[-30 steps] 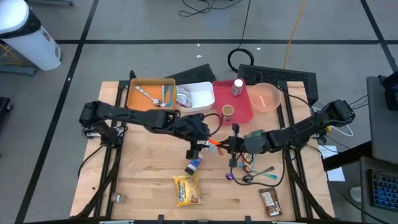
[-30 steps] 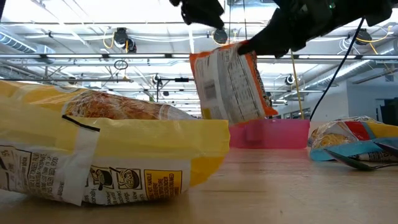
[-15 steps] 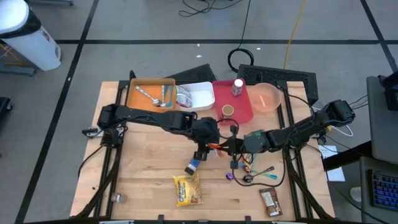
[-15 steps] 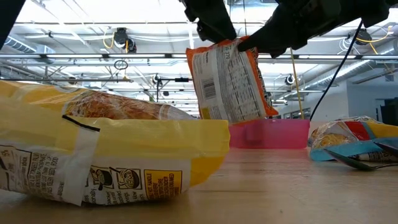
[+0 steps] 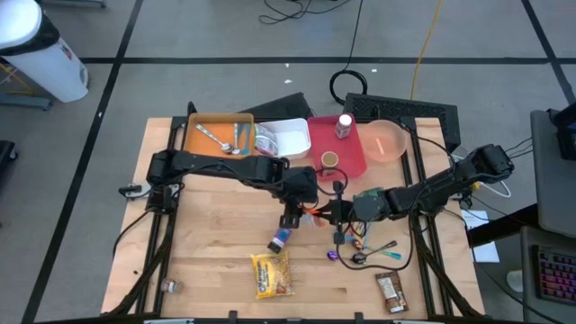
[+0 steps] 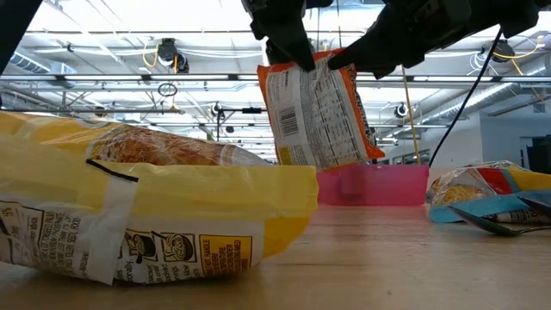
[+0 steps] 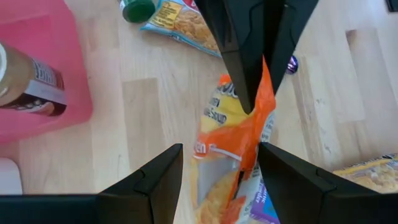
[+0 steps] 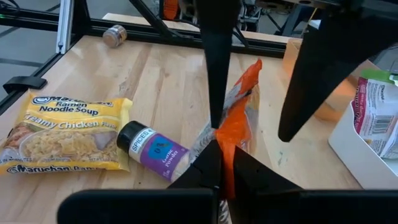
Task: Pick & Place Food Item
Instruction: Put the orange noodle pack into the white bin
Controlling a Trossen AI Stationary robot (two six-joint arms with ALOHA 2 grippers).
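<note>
An orange noodle packet (image 6: pixel 318 112) hangs over the middle of the table. My right gripper (image 8: pixel 222 146) reaches in from the table's right and is shut on it. My left gripper (image 7: pixel 219 149) comes from the left, tipped steeply down and open. Its two fingers stand on either side of the packet's top (image 8: pixel 239 99); whether one finger (image 8: pixel 214 93) touches the packet I cannot tell. A purple-labelled spice bottle (image 5: pixel 280 240) lies on its side on the wood just below. A yellow ramen pack (image 5: pixel 272 274) lies flat nearer the front edge. My right gripper pinches the packet's orange sealed edge (image 7: pixel 254 109) between its two shut fingers, coming nearly level from the table's right. The packet hangs below the fingers, tilted a little, and is lifted clear of the table.
At the far side stand an orange tray (image 5: pixel 216 135) with cutlery, a white container (image 5: pixel 286 139), a red tray (image 5: pixel 351 157) holding a bottle and a cup, and a pink bowl (image 5: pixel 385 141). Spoons and snack packs (image 5: pixel 373 252) lie under my right arm, a bar (image 5: pixel 390 292) near the front right.
My left gripper has moved down to the hanging packet, tipping more steeply downward. Its open fingers now straddle the packet's top. The packet stays hanging in my right gripper.
</note>
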